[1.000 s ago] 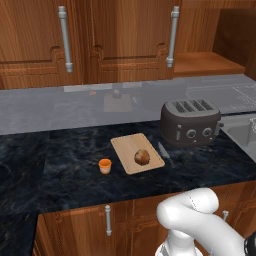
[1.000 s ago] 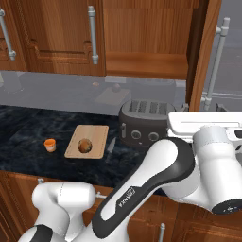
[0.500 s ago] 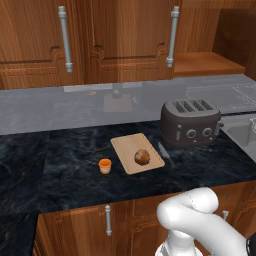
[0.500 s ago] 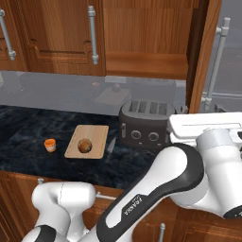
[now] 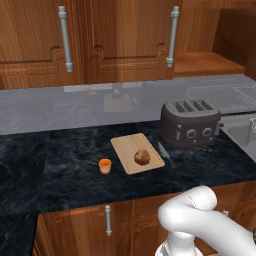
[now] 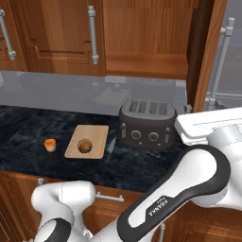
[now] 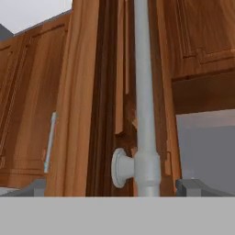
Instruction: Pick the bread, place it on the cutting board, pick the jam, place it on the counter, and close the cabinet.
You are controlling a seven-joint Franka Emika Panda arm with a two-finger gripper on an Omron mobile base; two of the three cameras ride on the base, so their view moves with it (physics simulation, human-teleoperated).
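The small round brown mottled bread [image 5: 142,157] [image 6: 84,145] is shown resting on the flat light-tan wooden cutting board [image 5: 129,146] [image 6: 96,134], towards the board's near half. The board is laid flat on the dark black-blue marbled stone worktop [image 5: 60,165] [image 6: 28,137]. The tiny orange cup-shaped jam jar [image 5: 105,166] [image 6: 50,145] is seen upright on the worktop just beside the cutting board, on the side away from the dark grey four-slot toaster [image 5: 190,121] [image 6: 147,124], and apart from the board's edge. A small dark knife [image 5: 163,151] [image 6: 110,148] is laid on the worktop between the cutting board and the toaster.

Above the worktop, the reddish-brown wooden wall cabinet [image 5: 120,40] [image 6: 56,33] is fitted with panelled doors and long vertical grey bar handles [image 5: 172,36] [image 6: 92,34]. To the toaster side of the cutting board, one cabinet door [image 6: 210,52] [image 7: 78,105] is swung open and seen nearly edge-on, exposing a bare wooden shelf [image 5: 202,62] [image 6: 144,64].

In the hand view, the open door's grey bar handle [image 7: 143,101] is seen close up, running upright through the frame, with its round mounting foot [image 7: 120,167] near the bottom. The gripper [image 7: 110,188] is marked by two grey fingertips [image 7: 190,187] at the bottom edge, spread widely to either side of the handle, with nothing held.
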